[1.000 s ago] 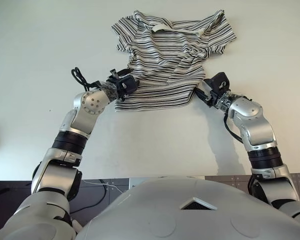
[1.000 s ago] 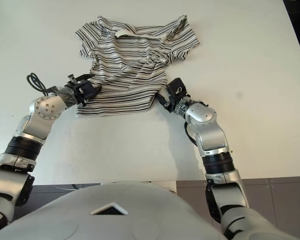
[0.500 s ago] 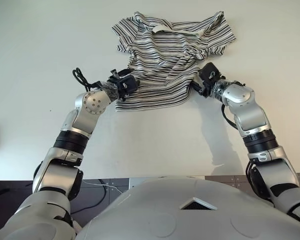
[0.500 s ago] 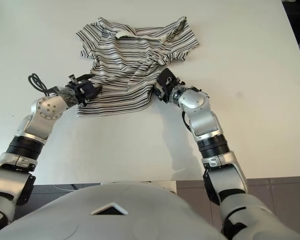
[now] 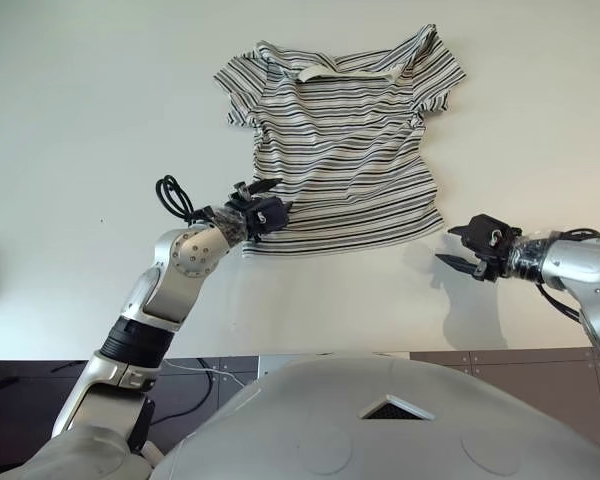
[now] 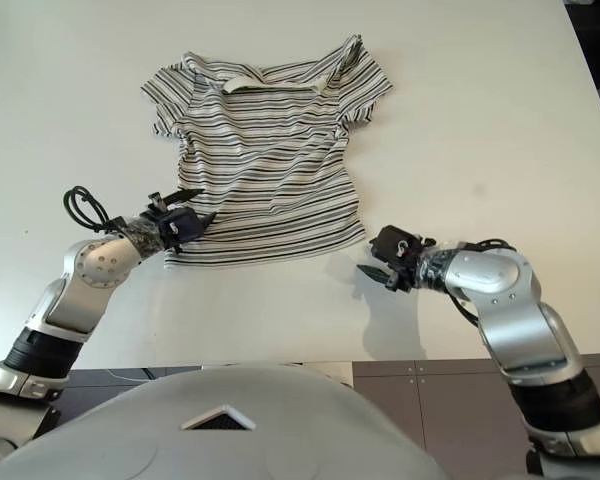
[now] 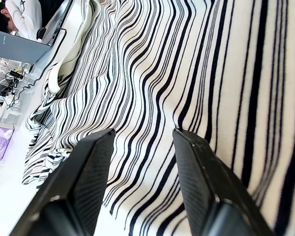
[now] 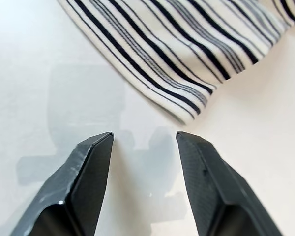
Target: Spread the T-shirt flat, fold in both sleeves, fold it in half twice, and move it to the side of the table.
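The striped T-shirt lies face up on the white table, in the far half of it and close to the middle from side to side. Its collar points away from the robot and its hem runs toward the near side as a nearly straight line. The 2 sleeves stick out to either side. The left sleeve lies flat, while the right sleeve is bunched and partly turned over near the shoulder. Shallow wrinkles cross the body, mostly on the right half.

The left end effector sits at the hem's left corner with its 2 fingers spread apart, released. In the left wrist view striped cloth fills the gap between them. Whether the fingertips touch the fabric cannot be told.

The right end effector is off the shirt, over bare table just beside the hem's right corner. Its 2 fingers are also spread and hold nothing. In the right wrist view the hem corner lies a little beyond the fingertips, apart from them.

Bare table surrounds the shirt: a wide stretch on the left, another wide stretch on the right, and a band between the hem and the table's near edge. The right eye view shows the table's right edge well apart from the right sleeve.
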Motion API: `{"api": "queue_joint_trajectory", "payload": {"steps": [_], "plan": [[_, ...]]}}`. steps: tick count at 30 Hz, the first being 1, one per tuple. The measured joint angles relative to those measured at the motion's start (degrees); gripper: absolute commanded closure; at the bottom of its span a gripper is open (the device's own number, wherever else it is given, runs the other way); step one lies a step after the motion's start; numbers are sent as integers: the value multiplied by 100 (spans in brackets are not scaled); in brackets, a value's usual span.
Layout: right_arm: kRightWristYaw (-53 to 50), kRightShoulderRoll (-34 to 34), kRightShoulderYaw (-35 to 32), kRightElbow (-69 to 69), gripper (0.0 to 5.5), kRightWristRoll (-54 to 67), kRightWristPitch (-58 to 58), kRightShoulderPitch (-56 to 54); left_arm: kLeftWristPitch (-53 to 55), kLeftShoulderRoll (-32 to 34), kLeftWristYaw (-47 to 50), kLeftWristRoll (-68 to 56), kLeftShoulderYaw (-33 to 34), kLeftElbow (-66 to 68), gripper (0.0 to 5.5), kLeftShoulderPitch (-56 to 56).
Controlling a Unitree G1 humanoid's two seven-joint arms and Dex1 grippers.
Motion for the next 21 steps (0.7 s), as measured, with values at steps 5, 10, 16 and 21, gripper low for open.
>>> {"api": "queue_joint_trajectory", "payload": {"steps": [5, 10, 16, 21], "plan": [[-644, 890, -508, -41, 313, 553, 554, -905, 414, 22, -297, -189, 65, -565, 333, 321], [-1159, 1303, 309, 1357, 313, 9, -150, -1177, 428, 26, -481, -252, 64, -520, 333, 214], [-803, 441, -133, 456, 313, 115, -848, 277, 495, 27, -635, -652, 89, -913, 333, 686], [-235, 273, -1838, -932, 313, 2188, 694, 244, 1286, 363, -1294, -2149, 912, -2450, 333, 1995]]}}
